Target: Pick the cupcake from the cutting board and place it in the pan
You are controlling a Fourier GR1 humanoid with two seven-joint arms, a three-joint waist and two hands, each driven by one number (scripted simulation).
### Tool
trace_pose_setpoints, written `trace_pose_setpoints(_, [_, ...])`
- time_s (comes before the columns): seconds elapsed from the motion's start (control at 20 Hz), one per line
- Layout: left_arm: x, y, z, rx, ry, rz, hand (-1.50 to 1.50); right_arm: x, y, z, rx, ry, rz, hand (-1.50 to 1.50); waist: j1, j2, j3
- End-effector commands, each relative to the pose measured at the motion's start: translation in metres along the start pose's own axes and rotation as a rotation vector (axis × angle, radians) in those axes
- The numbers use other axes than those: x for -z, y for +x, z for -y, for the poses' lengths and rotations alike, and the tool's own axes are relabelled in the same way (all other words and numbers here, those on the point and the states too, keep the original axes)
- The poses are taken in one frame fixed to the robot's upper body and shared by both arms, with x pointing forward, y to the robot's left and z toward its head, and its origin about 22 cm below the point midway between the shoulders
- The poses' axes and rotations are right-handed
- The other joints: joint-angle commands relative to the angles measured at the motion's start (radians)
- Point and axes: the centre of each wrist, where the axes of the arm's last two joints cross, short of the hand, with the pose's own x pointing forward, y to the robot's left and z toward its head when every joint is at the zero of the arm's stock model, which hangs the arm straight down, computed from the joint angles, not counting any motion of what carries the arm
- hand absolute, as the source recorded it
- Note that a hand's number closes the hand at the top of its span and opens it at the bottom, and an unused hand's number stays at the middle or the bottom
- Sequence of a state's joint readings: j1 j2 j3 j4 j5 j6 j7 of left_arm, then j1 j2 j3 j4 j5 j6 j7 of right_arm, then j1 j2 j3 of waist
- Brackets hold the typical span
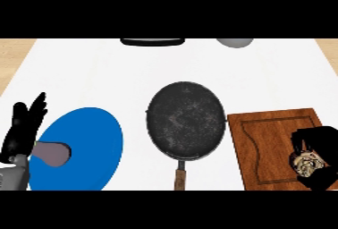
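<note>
Your right hand (pixel 320 141) is curled round the cupcake (pixel 305 164) at the board's (pixel 264 147) 3 o'clock edge. The pan (pixel 185 120) lies at 10 o'clock from it, just beside the board. Your left hand (pixel 23 129) rests open, well apart.

Cupcake (pixel 305 164): sits mostly hidden inside the curled right hand (pixel 323 137). Dark item (pixel 152 42) and grey item (pixel 234 42): top edge cuts both off, unidentifiable.
</note>
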State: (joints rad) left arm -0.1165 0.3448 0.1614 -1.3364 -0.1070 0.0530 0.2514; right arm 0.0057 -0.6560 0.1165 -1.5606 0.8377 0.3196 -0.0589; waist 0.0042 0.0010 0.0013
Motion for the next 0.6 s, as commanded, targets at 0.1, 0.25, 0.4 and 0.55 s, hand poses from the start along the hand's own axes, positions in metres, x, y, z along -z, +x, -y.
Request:
trace_pose_setpoints(0.1, [-0.004, 0.006, 0.006, -0.014, 0.012, 0.001, 0.00, -0.010, -0.046, 0.018, 0.036, -0.172, 0.182, 1.50, -0.006, -0.001, 0.000])
trace_pose_setpoints(0.25, [0.000, 0.004, -0.007, 0.003, 0.012, 0.004, 0.00, -0.011, -0.032, 0.052, 0.055, -0.424, 0.297, 1.50, -0.015, -0.005, 0.000])
trace_pose_setpoints(0.4, [-0.003, -0.013, -0.010, -0.008, 0.013, -0.004, 0.00, -0.018, -0.025, 0.064, 0.163, -0.525, 0.404, 1.50, -0.020, -0.005, -0.002])
trace_pose_setpoints(0.55, [-0.013, -0.003, -0.001, -0.008, -0.011, -0.005, 0.00, -0.010, -0.010, 0.068, 0.198, -0.533, 0.424, 1.50, -0.002, -0.004, -0.001])
